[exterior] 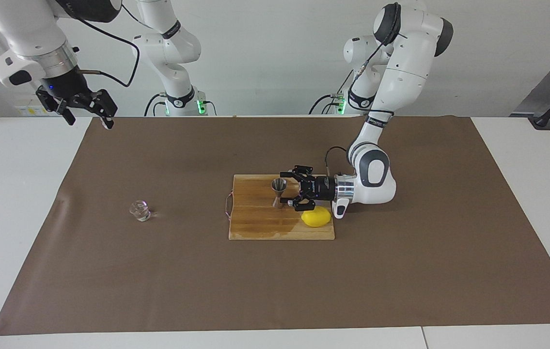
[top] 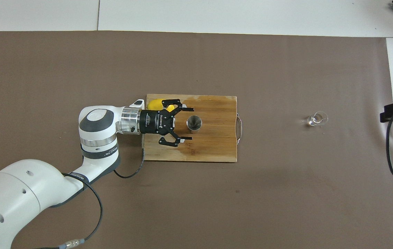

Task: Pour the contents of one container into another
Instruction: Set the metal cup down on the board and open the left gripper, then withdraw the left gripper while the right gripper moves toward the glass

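Observation:
The steel jigger (exterior: pixel 278 190) stands upright on the wooden cutting board (exterior: pixel 255 224); it also shows in the overhead view (top: pixel 194 123). My left gripper (exterior: pixel 288 190) lies level, low over the board, open, with a finger on each side of the jigger and gaps between them; the overhead view shows the left gripper (top: pixel 190 123) the same way. The clear glass cup (exterior: pixel 140 211) stands on the brown mat toward the right arm's end, and shows in the overhead view (top: pixel 316 119). My right gripper (exterior: pixel 88 116) waits open, high over the mat's side edge, well apart from the cup.
A yellow lemon (exterior: pixel 317 216) lies on the board beside my left wrist, also in the overhead view (top: pixel 156 103). The board (top: pixel 213 148) has a metal handle (top: pixel 239 128) on the side toward the cup. A brown mat (exterior: pixel 275 291) covers the table.

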### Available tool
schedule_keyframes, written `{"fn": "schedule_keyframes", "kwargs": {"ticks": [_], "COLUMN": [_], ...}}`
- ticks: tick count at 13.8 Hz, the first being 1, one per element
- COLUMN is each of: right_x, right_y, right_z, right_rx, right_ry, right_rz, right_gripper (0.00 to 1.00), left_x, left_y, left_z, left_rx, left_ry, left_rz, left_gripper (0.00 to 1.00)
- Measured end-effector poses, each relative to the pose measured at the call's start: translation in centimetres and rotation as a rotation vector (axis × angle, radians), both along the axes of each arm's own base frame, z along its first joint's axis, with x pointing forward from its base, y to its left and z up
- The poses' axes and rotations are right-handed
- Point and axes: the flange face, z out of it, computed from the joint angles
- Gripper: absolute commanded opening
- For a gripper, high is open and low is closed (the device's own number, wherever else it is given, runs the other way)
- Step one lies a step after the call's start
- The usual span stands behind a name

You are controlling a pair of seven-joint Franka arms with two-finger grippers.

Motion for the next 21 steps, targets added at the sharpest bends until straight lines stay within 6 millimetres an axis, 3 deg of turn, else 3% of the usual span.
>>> {"fn": "schedule_keyframes", "kwargs": {"ticks": [4, 9, 15, 19, 21], "right_x": [0.0, 0.0, 0.0, 0.2, 0.1], "right_y": [0.0, 0.0, 0.0, -0.7, -3.0], "right_z": [0.0, 0.0, 0.0, -0.3, -2.7], "right_rx": [0.000, 0.000, 0.000, 0.001, 0.053], "right_ry": [0.000, 0.000, 0.000, -0.016, -0.050], "right_rz": [0.000, 0.000, 0.001, 0.141, 0.246], "right_gripper": [1.00, 1.00, 1.00, 1.00, 1.00], "left_x": [0.9, 3.9, 5.9, 4.5, 3.5], "left_y": [0.8, 5.3, 12.5, 15.0, 15.8], "left_z": [0.6, 4.5, 15.8, 23.4, 26.2], "left_rx": [0.020, 0.127, 0.367, 0.589, 0.690], "left_ry": [-0.035, -0.155, -0.363, -0.522, -0.610], "left_rz": [-0.013, -0.090, -0.254, -0.372, -0.444], "left_gripper": [1.00, 1.00, 1.00, 1.00, 1.00]}}
